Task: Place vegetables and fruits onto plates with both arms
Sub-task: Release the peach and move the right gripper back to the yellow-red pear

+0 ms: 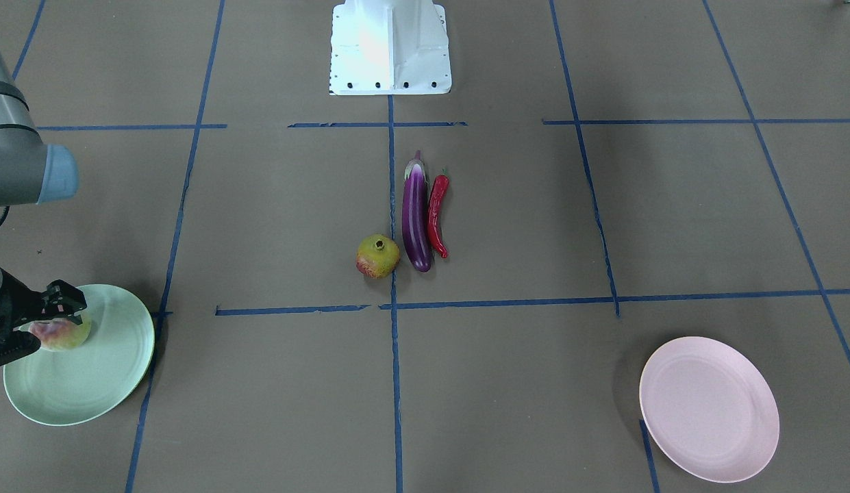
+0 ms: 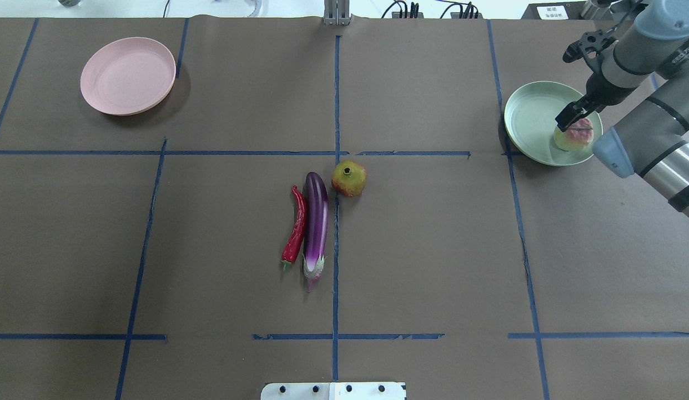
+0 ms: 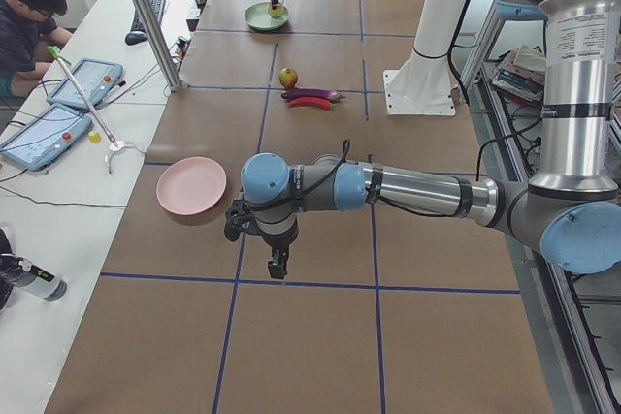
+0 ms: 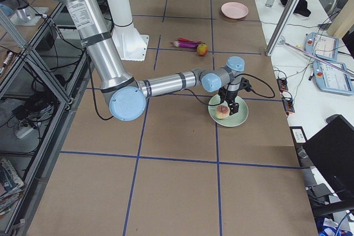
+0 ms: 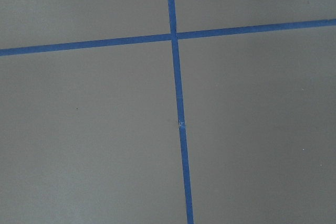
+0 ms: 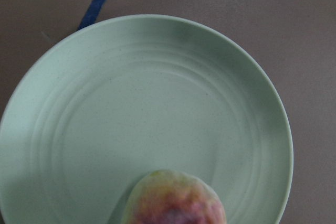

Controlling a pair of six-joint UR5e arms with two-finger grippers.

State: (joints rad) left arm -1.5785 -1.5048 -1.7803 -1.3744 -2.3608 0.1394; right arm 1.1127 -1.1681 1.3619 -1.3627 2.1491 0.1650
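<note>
Your right gripper (image 2: 569, 116) sat at the peach (image 2: 574, 138) in the green plate (image 2: 530, 119). You couldn't tell whether it was open or clamped. The left gripper (image 3: 277, 264) showed only side-on, near the pink plate (image 3: 191, 184), empty, how far open unclear. The pomegranate (image 2: 349, 178), eggplant (image 2: 316, 222) and chili (image 2: 296, 228) lay mid-table. The arm's lettering was illegible.

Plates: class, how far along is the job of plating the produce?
Done: nothing for certain. In hand: can't tell, right gripper around the peach at the green plate, release unclear. To do: pomegranate, eggplant and chili lie on the table; pink plate holds nothing; left gripper hangs above.
</note>
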